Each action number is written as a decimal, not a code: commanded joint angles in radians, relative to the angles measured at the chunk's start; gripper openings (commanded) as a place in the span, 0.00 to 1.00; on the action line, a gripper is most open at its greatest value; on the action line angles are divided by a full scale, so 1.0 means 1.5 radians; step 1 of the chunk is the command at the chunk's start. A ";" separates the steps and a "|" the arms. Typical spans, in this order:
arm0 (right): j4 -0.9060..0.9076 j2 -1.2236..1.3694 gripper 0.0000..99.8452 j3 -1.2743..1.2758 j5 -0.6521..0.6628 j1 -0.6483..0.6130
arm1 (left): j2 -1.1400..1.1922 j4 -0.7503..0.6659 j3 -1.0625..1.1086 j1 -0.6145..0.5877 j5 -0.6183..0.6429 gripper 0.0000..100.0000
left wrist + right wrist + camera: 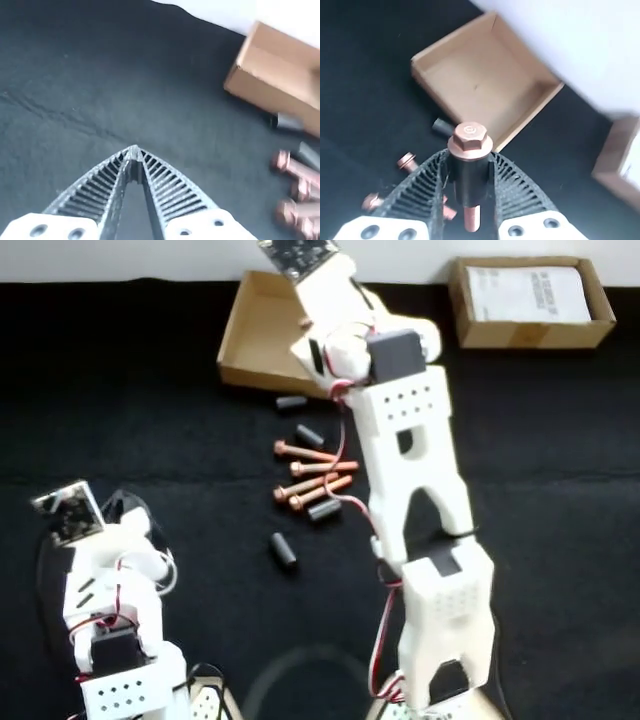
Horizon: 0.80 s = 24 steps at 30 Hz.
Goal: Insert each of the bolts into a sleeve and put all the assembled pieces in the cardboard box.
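Right gripper (468, 156) clamped on sleeve (468, 182), bolt (470, 139) inserted — near cardboard box (480, 85); left gripper (134, 151) fingers together — over black table (75, 75).

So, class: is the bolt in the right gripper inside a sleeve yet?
Yes, inserted: the bolt head sits atop the black sleeve, shank poking out below.

**Ways to the open box**

The open brown cardboard box (250, 340) can be reached from the left over bare black cloth (150, 420). Just before its front wall, the way is cluttered by short black cylindrical sleeves (291, 402) and a cluster of copper-coloured bolts (310, 475). The table's middle is spanned by the white right arm (410, 460). The right gripper (468, 156), clamped on a sleeved bolt (469, 142), is held by the box's near edge.
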 commanded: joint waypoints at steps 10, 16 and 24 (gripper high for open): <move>-0.278 0.116 0.01 -0.041 0.197 0.013 | -0.005 0.054 0.011 -0.018 0.107 0.01; -0.435 0.211 0.01 -0.041 0.255 0.033 | -0.008 0.062 0.011 -0.019 0.107 0.01; -0.539 0.347 0.01 -0.041 0.283 0.037 | -0.009 0.062 0.011 -0.043 0.107 0.01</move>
